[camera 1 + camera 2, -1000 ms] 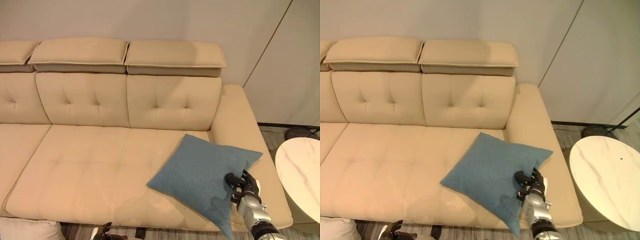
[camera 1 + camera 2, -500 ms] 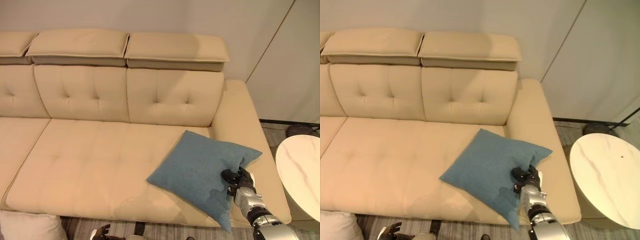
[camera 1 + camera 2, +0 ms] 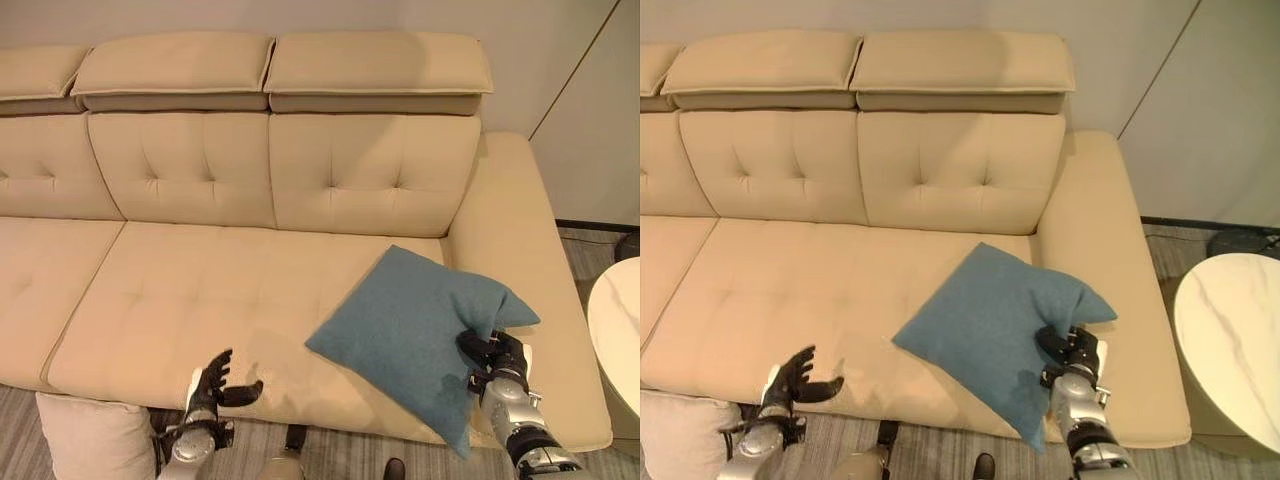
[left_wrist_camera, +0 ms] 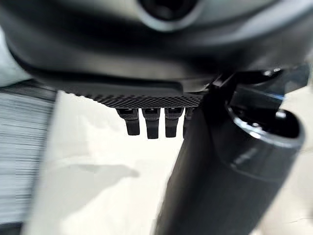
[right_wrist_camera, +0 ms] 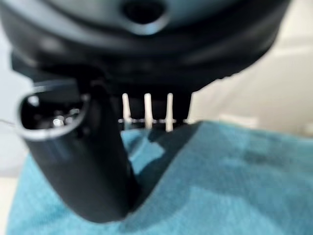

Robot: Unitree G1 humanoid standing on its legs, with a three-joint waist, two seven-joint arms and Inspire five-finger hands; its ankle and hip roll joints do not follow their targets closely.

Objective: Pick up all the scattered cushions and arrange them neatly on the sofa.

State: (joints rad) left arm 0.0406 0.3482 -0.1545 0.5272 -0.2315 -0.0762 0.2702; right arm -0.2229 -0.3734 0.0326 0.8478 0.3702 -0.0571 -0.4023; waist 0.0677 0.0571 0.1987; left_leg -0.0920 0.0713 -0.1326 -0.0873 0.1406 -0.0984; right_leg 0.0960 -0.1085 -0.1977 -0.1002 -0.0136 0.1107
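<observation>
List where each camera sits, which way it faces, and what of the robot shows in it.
Left eye view: on the head, looking down at the beige sofa; left hand open, right hand gripping the blue cushion.
Right eye view: beside it, same scene, plus a white round table.
Left wrist view: along the left hand's straight fingers.
Right wrist view: along the right hand, thumb on the cushion.
Shared: both eye views show the cushion.

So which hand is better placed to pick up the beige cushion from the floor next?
The left hand. It is open, holds nothing, and hovers at the sofa's front edge right beside the beige cushion. The right hand grips the blue cushion.
</observation>
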